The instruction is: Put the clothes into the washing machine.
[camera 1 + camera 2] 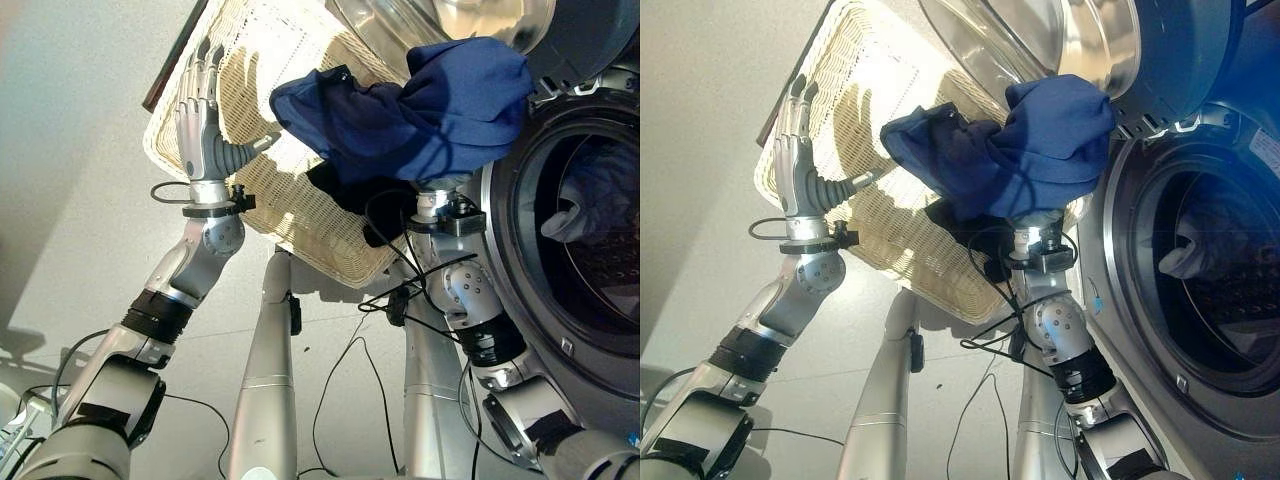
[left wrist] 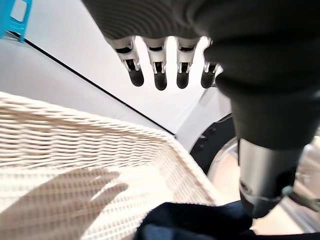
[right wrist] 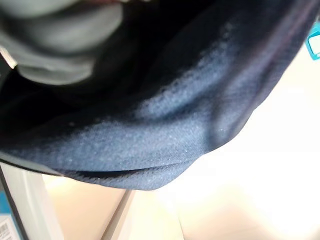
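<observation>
Floor: pale, plain (image 1: pixel 70 150), carrying wicker basket (image 1: pixel 190 170) and washing machine (image 1: pixel 500 200) standing at 3 o'clock of the basket.

Left eye view, garment: dark blue garment (image 1: pixel 430 110) bunched and lifted above the basket's 3 o'clock rim, just beside the drum opening (image 1: pixel 590 230); not yet inside.
Left eye view, drum: some cloth (image 1: pixel 590 205) already lying within.
Left eye view, right hand: buried under the blue bundle, so grip cannot be told; cloth draped over where the hand must be.

Right eye view, left hand: left hand (image 1: pixel 800 165) raised at 9 o'clock of the basket, fingers straight and spread wide, holding nothing.
Right eye view, door: machine door (image 1: pixel 1090 50) swung open at 12 o'clock of the bundle.

Left wrist view, basket: woven wall and rim close by, dark cloth edge showing beyond straight dark-tipped fingers (image 2: pixel 160 80).

Right wrist view, garment: soft folded blue knit hanging close before the lens, sagging under own weight.

Handling: probably light, limp, non-slippery, not fragile; likely to trail and snag on the door rim. Best taken at the bunched middle, loose ends gathered before pushing through the opening.
</observation>
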